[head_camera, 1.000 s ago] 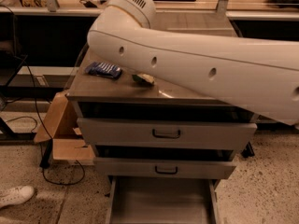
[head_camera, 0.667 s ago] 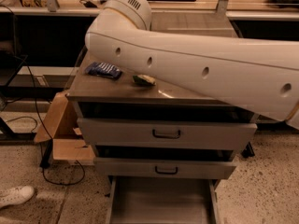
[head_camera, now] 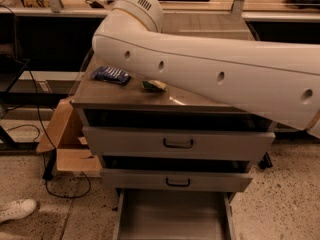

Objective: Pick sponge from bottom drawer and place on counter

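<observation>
The sponge (head_camera: 154, 85), dark green and yellow, lies on the counter (head_camera: 125, 95), just below my white arm (head_camera: 210, 74). The bottom drawer (head_camera: 172, 215) is pulled open and the part of its grey floor that shows is bare. My arm crosses the picture from the right to the upper left and covers much of the counter. My gripper is out of view behind the arm.
A blue crinkly packet (head_camera: 111, 74) lies on the counter's left side. Two higher drawers (head_camera: 178, 143) with dark handles are slightly open. A cardboard box (head_camera: 67, 139) and cables sit on the floor at left. A white shoe (head_camera: 17, 209) is at bottom left.
The arm has shifted slightly. The sponge and the packet have not moved.
</observation>
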Tool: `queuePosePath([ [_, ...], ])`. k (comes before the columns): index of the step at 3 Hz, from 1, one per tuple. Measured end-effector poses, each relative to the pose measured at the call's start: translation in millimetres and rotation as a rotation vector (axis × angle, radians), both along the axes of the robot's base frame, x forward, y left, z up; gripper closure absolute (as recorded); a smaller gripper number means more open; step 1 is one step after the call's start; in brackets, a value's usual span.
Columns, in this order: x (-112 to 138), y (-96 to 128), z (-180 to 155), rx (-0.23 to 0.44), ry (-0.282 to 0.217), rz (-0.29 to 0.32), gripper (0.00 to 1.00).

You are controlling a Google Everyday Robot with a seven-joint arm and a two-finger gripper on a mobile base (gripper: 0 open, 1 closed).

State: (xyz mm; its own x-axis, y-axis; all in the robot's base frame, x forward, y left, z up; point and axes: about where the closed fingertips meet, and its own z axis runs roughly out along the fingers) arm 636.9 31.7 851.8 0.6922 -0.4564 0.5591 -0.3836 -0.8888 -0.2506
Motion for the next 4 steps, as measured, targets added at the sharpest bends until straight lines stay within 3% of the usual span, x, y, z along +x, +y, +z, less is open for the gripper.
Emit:
queuePosePath([
  [2, 0.0, 0.0, 0.0, 0.000, 0.000, 0.000, 0.04],
  [4, -0.1, -0.1, 0.1, 0.000, 0.000, 0.000, 0.00],
])
